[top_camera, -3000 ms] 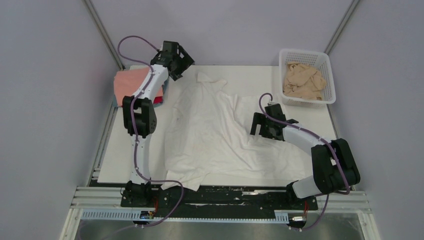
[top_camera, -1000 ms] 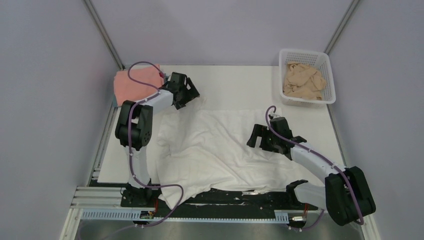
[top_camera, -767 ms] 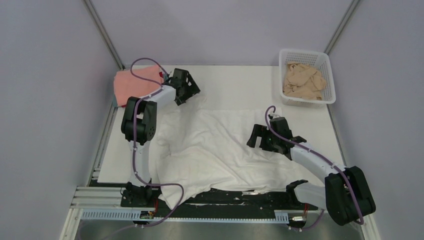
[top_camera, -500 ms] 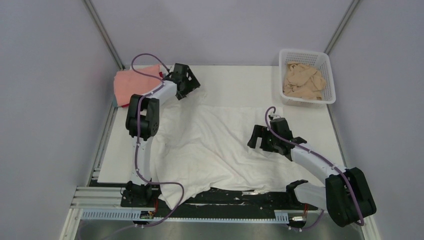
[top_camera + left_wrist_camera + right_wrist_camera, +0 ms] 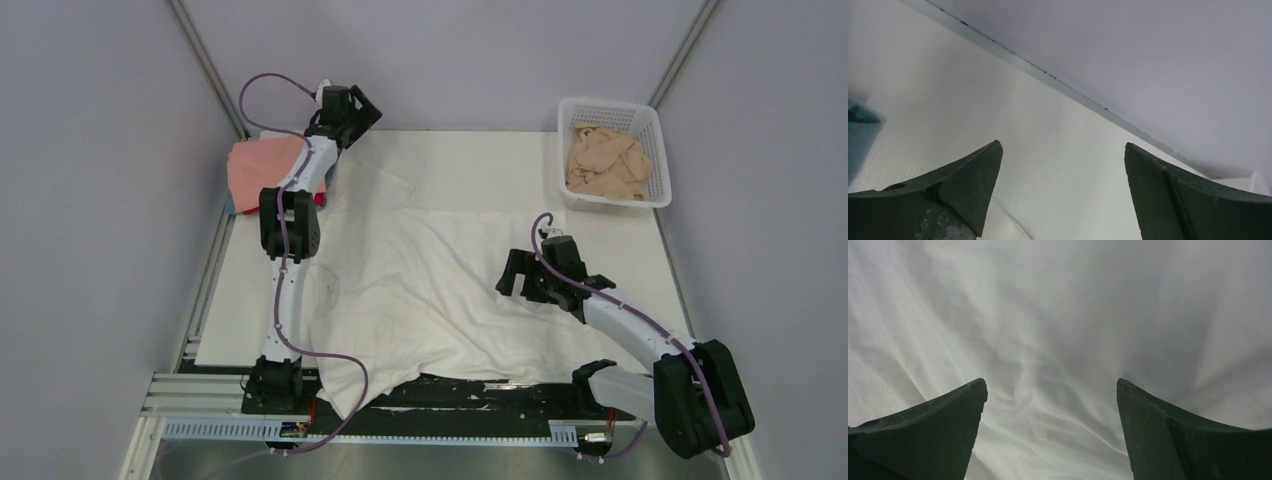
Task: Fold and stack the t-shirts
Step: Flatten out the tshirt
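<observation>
The large wrinkled white t-shirt [image 5: 420, 290] lies spread over the middle of the table and fills the right wrist view [image 5: 1058, 330]. A folded salmon-pink shirt [image 5: 256, 168] lies at the back left on a red and a blue-grey one. A beige-tan shirt [image 5: 604, 160] lies crumpled in the basket. My left gripper [image 5: 352, 106] is open and empty, raised above the table's back left edge, above the white shirt's far corner. My right gripper [image 5: 514, 278] is open and empty just above the white shirt's right part.
The white lattice basket [image 5: 652, 130] stands at the back right corner. The grey back wall [image 5: 1148, 60] meets the white table [image 5: 948, 100] close ahead of the left gripper. The shirt's near edge hangs over the table's front edge [image 5: 345, 390].
My left gripper let go of the white shirt's far edge, then rose and swung back left toward the wall. The shirt's far left corner lies farther back. The right arm barely moved.
</observation>
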